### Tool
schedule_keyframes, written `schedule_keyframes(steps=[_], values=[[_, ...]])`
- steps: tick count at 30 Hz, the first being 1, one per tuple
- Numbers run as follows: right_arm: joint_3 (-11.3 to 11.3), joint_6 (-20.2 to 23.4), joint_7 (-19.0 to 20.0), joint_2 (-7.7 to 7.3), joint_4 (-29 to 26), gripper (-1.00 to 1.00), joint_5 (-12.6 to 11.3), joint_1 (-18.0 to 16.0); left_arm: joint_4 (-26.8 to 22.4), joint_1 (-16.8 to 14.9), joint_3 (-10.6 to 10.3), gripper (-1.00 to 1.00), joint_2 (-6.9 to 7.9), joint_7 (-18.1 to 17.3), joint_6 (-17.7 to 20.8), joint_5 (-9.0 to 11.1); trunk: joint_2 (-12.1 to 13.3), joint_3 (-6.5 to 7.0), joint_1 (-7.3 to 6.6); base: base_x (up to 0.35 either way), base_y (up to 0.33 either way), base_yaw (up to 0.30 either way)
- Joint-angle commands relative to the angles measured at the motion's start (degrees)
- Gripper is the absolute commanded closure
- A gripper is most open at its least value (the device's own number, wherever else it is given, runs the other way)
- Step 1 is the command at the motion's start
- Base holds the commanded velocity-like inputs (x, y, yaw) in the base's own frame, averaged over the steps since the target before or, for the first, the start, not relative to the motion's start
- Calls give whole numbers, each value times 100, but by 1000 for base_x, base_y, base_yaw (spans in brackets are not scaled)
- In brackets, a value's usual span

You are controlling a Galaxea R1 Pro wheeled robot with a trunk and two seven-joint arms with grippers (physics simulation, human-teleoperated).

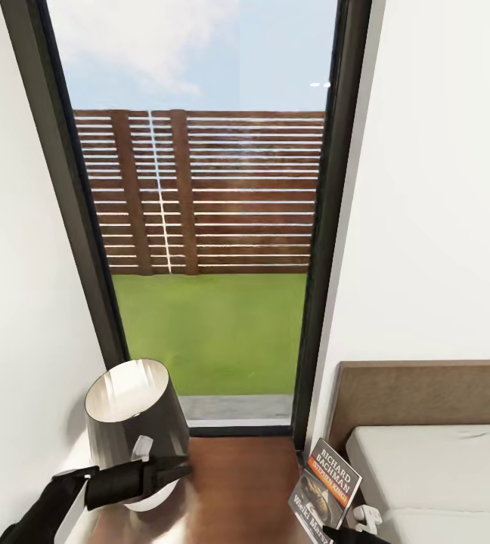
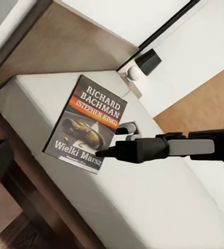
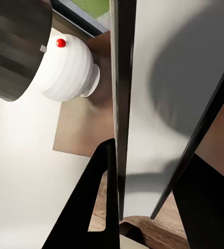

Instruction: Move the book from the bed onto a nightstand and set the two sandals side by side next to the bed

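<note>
Dark book (image 1: 325,485) beside nightstand (image 1: 237,483) edge

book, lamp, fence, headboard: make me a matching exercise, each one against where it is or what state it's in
Things:
1. book
2. lamp
3. fence
4. headboard

Places or states:
a. outside, beyond the window, behind the grass
b. held upright in the right tool, above the wood surface beside the bed
c. standing on the wood surface at the left, behind the left arm
d. against the white wall, at the end of the pale mattress

Pairs: 1-b, 2-c, 3-a, 4-d
</note>
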Motion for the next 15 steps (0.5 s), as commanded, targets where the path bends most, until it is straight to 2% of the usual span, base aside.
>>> schedule_keyframes(steps=[1, 10, 15], values=[[29, 4, 32, -2, 6, 100, -56, -5, -7, -4, -21, -100, -9, -20, 66, 9, -6, -8, 1, 0, 0, 0], [16, 112, 157, -10, -50, 100, -63, -5, -10, -4, -389, -100, -117, -16, 62, 3, -6, -8, 1, 0, 0, 0], [-8, 363, 503, -22, -81, 100, -89, -5, -1, -4, -465, -100, -136, 1, 50, 0, -6, -8, 1, 0, 0, 0]])
